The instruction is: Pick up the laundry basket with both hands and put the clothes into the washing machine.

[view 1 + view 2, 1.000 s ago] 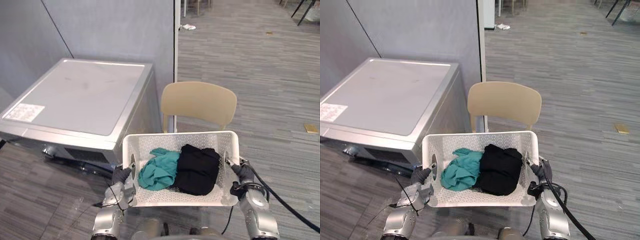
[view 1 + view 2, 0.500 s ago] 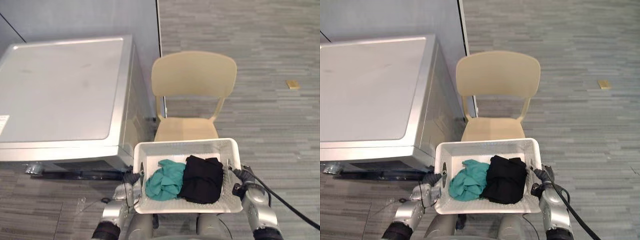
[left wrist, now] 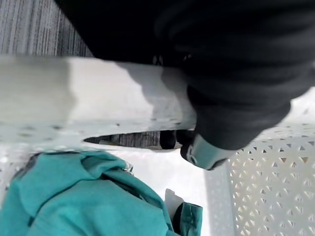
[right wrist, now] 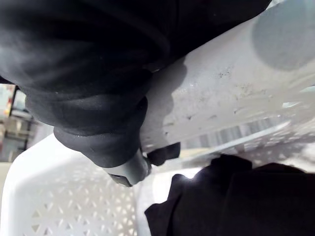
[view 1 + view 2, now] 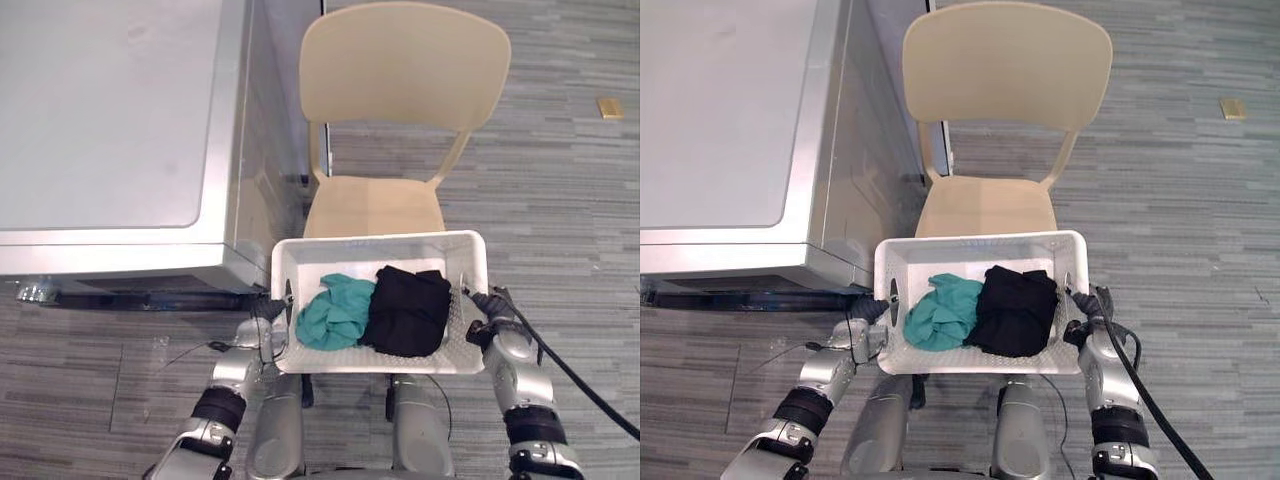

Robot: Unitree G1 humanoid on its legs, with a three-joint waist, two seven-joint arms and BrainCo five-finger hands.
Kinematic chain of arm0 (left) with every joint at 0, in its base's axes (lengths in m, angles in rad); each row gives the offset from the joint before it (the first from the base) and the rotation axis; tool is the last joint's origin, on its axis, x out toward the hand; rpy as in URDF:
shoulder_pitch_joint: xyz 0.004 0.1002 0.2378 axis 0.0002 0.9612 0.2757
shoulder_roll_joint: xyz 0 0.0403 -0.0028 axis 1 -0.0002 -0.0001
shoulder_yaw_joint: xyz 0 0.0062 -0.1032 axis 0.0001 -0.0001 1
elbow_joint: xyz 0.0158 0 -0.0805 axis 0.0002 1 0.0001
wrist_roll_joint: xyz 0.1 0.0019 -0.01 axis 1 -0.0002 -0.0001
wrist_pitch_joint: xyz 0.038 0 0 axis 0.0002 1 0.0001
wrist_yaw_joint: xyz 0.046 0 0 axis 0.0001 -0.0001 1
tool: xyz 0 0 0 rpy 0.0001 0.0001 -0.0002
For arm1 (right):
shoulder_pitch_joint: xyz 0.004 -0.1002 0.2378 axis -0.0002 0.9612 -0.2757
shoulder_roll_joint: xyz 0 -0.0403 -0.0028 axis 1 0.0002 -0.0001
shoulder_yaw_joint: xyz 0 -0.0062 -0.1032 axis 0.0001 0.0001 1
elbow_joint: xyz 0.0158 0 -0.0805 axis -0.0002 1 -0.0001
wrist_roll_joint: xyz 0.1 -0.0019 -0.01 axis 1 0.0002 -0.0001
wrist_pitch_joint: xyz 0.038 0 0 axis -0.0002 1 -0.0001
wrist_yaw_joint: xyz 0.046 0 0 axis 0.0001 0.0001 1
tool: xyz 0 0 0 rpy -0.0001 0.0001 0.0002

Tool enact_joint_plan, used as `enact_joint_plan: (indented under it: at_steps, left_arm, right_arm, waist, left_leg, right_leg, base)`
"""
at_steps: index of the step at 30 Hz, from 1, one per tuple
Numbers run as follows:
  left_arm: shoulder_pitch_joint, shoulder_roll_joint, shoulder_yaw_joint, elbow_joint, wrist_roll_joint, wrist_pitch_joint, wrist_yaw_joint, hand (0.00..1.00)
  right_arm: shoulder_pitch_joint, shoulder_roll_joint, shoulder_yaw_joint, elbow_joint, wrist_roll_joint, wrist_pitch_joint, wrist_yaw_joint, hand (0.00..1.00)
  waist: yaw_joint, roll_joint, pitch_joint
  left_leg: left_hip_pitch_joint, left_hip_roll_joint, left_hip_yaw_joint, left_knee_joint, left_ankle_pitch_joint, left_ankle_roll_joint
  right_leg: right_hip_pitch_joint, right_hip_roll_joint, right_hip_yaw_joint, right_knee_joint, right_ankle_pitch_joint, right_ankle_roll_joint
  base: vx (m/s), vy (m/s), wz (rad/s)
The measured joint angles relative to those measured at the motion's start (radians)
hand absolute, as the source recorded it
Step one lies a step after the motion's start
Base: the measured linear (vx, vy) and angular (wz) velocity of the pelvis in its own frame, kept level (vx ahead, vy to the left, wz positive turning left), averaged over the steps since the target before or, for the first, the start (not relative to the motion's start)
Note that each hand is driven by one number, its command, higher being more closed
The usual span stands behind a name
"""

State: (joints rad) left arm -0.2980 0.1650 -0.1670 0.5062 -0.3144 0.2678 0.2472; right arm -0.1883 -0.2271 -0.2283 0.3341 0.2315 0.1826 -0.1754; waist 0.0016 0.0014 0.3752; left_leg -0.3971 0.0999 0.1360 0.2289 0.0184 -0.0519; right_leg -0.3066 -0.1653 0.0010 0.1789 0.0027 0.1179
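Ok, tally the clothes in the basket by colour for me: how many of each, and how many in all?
teal garment: 1
black garment: 1
Total: 2, lying side by side in the white laundry basket.

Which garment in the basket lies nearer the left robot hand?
The teal garment: it fills the left half of the basket, next to the left robot hand; the black garment lies by the right robot hand.
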Motion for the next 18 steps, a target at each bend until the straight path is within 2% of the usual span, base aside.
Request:
enact_joint_plan:
  at_steps: [2, 8, 11, 12, 15, 18]
  left_arm:
    - [-0.01, 0.0, -0.007, 0.005, -0.006, 0.0, 0.003, 1.0]
    - [-0.04, -0.002, -0.044, 0.005, -0.019, 0.0, 0.016, 1.0]
    - [-0.163, 0.005, -0.067, -0.003, 0.005, -0.022, 0.014, 1.0]
    - [-0.207, 0.016, -0.067, -0.022, 0.011, -0.044, 0.015, 1.0]
    - [-0.26, 0.027, -0.067, -0.079, 0.016, -0.086, 0.015, 1.0]
    - [-0.271, 0.021, -0.067, -0.095, 0.016, -0.097, 0.015, 1.0]
  right_arm:
    - [-0.001, -0.001, -0.002, -0.006, 0.0, 0.0, -0.009, 1.0]
    - [-0.006, -0.03, -0.007, -0.058, 0.0, 0.001, -0.028, 1.0]
    - [-0.022, -0.045, -0.064, -0.131, 0.037, -0.005, -0.042, 1.0]
    - [-0.044, -0.045, -0.083, -0.148, 0.068, -0.021, -0.045, 1.0]
    - [-0.083, -0.077, -0.103, -0.203, 0.094, -0.06, -0.066, 1.0]
    - [-0.106, -0.108, -0.107, -0.209, 0.094, -0.07, -0.066, 1.0]
  waist:
    - [0.016, -0.004, 0.003]
    - [0.023, -0.005, 0.028]
    - [0.027, -0.004, 0.037]
    - [0.017, -0.003, 0.037]
    - [0.01, -0.003, 0.038]
    - [0.011, -0.003, 0.038]
  left_leg:
    - [-0.012, 0.013, 0.006, 0.017, 0.0, 0.0]
    - [-0.012, 0.043, 0.04, 0.035, 0.0, 0.0]
    - [-0.011, 0.054, 0.067, 0.034, 0.0, 0.0]
    - [-0.008, 0.057, 0.071, 0.034, 0.0, 0.0]
    - [0.012, 0.059, 0.093, 0.024, 0.0, -0.001]
    - [0.028, 0.062, 0.108, 0.015, 0.005, -0.006]
  right_leg:
    - [-0.009, 0.009, 0.001, 0.012, 0.0, 0.001]
    - [-0.014, 0.022, 0.001, 0.036, -0.003, 0.004]
    - [-0.031, 0.022, 0.008, 0.054, -0.005, 0.002]
    - [-0.032, 0.023, 0.012, 0.061, -0.006, 0.002]
    - [-0.032, 0.024, 0.029, 0.071, -0.011, 0.003]
    - [-0.031, 0.023, 0.029, 0.082, -0.017, 0.008]
  base:
    - [0.03, -0.031, -0.07]
    - [0.02, -0.023, -0.02]
    - [-0.03, -0.026, -0.09]
    - [-0.02, -0.03, -0.12]
    - [0.02, -0.021, -0.18]
    - [0.07, -0.026, -0.07]
